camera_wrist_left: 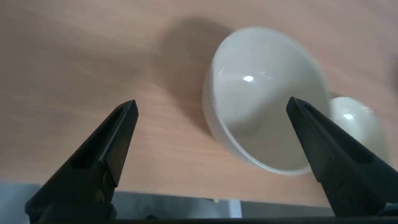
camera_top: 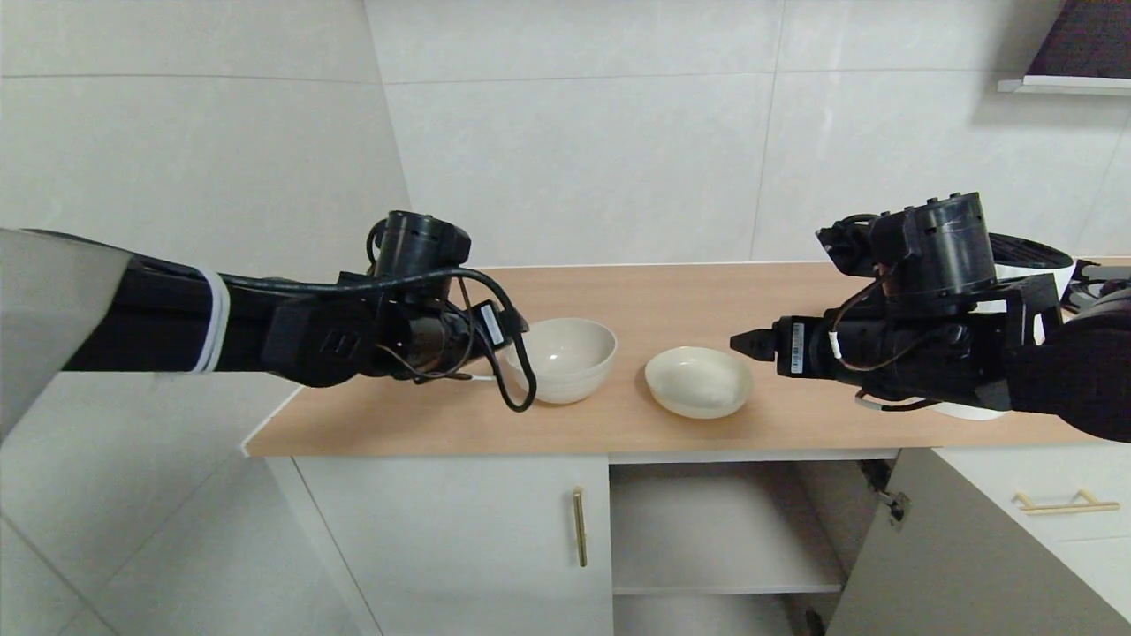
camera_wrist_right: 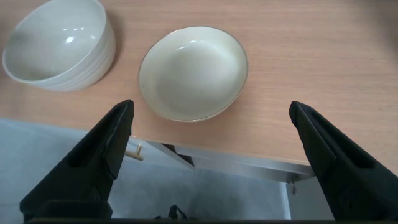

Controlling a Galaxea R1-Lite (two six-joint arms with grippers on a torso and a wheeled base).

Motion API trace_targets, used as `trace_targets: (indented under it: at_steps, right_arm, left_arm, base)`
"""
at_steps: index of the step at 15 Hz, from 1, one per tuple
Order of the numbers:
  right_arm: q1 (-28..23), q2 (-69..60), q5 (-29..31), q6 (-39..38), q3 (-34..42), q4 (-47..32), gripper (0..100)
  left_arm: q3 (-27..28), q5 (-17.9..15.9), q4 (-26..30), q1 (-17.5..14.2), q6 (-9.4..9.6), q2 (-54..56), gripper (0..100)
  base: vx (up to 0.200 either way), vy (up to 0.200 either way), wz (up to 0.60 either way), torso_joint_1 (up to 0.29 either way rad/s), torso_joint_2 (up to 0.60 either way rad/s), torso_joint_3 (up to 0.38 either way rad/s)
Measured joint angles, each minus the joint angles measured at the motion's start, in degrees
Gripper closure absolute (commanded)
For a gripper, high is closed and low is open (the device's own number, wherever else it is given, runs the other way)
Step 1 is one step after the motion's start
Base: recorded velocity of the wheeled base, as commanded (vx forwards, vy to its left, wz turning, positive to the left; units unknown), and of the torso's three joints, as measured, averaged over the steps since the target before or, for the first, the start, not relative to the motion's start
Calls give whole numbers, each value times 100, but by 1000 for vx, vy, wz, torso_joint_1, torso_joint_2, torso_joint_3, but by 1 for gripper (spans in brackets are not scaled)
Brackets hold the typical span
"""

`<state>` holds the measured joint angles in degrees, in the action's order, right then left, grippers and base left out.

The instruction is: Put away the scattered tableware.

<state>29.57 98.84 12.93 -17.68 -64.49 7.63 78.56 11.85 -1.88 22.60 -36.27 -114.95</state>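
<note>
My left claw point(camera_wrist_left: 211, 107) gapes wide at nine o'clock of the deep cream ceramic bowl point(camera_top: 565, 358) on the wooden counter point(camera_top: 398, 424); my right claw point(camera_wrist_right: 209, 107), equally wide, faces the shallow cream dish point(camera_top: 700, 382). Best straddle one rim squarely.

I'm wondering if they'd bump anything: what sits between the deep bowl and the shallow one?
Nothing: bare countertop separates the deep bowl from the shallow bowl, as the head and right wrist views show.

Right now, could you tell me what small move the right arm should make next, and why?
Probably ease the right tool down onto the rim of the shallow bowl: its jaws stand open, clear of it, and it sits untouched on the counter above the open cupboard.
</note>
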Motion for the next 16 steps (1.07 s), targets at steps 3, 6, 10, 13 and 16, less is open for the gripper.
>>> trace_targets:
  at_steps: [3,6,10,13,16]
  right_arm:
    - [2,6,-2,0,2,0,0]
    - [2,5,-2,-9,2,13,0]
    - [0,5,0,-9,2,52,0]
    - [2,2,0,-9,7,52,0]
    - [0,-9,0,-6,0,49,0]
  left_arm:
    - [7,-6,-105,72,0,-316,0]
    - [24,-15,-118,74,0,-422,0]
    - [71,-33,-110,77,13,-506,100]
    - [85,-37,-99,77,11,-540,100]
    - [29,-9,-50,88,9,-433,100]
  base:
    - [0,0,0,0,0,0]
    - [0,0,0,0,0,0]
    - [0,0,0,0,0,0]
    - [0,0,0,0,0,0]
    - [0,0,0,0,0,0]
